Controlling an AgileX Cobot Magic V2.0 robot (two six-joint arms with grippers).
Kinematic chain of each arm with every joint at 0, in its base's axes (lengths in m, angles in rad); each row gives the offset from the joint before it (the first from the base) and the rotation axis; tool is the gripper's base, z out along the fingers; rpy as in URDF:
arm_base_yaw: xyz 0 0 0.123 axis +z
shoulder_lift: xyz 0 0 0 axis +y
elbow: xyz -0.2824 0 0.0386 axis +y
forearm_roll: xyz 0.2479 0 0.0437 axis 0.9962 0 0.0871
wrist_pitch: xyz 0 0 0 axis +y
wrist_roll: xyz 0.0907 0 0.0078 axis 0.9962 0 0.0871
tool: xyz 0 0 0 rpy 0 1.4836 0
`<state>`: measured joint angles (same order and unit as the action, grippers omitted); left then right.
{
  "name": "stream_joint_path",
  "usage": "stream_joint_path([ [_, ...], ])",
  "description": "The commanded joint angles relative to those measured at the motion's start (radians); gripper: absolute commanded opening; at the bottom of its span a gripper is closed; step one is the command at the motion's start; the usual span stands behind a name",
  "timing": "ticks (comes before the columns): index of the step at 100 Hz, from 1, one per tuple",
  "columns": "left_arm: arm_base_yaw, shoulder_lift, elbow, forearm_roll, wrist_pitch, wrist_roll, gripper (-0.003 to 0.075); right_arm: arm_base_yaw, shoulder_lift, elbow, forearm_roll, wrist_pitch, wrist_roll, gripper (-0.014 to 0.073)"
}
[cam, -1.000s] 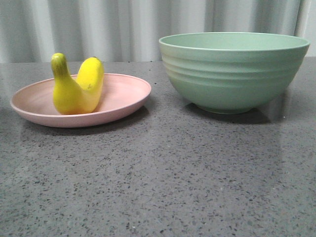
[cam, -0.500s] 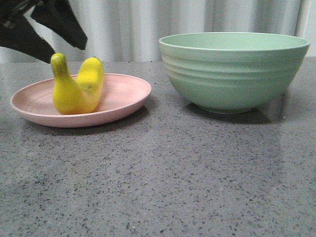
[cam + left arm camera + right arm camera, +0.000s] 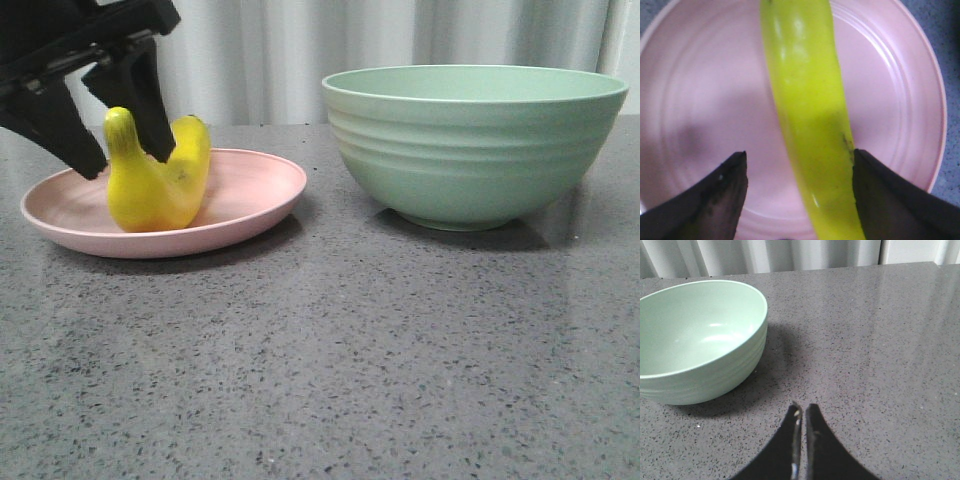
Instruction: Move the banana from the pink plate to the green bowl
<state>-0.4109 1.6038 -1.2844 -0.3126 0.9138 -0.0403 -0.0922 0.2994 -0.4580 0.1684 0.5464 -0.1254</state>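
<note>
the left pincer [image 3: 122,158] is matte black all over. in the front view it shows a blocky, angular body at the far left, with a paler edge line running along its flat plates, and two thick fingers [image 3: 60,135] that taper to blunt, slanted tips. in the left wrist view those fingers [image 3: 715,200] look dark brownish-black, wedge-shaped, with slightly rough, scuffed inner faces and a few tiny pale specks. the right pincer [image 3: 801,412] is black too: two slim, curved fingers [image 3: 790,440] that narrow to fine points, smooth and faintly glossy, with a small pale glint near the tip of one. no cables, screws or markings can be made out.
</note>
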Motion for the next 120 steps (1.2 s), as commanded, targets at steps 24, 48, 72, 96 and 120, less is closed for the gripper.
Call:
stream_joint_path([
  [24,-0.072,0.012,-0.063,0.044,-0.008,-0.077,0.0401,0.005,0.017,-0.026,-0.002,-0.087,-0.008,-0.0080],
  [48,-0.072,0.014,-0.066,0.049,0.044,-0.118,0.0401,0.005,0.017,-0.026,-0.005,-0.091,-0.008,-0.0080],
  [72,-0.074,0.030,-0.066,0.028,0.074,-0.122,0.0401,0.005,0.017,-0.026,-0.005,-0.098,-0.008,-0.0080],
  [96,-0.074,0.057,-0.068,0.026,0.092,-0.139,0.0399,0.005,0.017,-0.026,-0.005,-0.100,-0.008,-0.0080],
  [120,-0.074,0.061,-0.078,0.024,0.100,-0.139,0.0192,0.005,0.017,-0.026,-0.007,-0.100,-0.008,-0.0080],
])
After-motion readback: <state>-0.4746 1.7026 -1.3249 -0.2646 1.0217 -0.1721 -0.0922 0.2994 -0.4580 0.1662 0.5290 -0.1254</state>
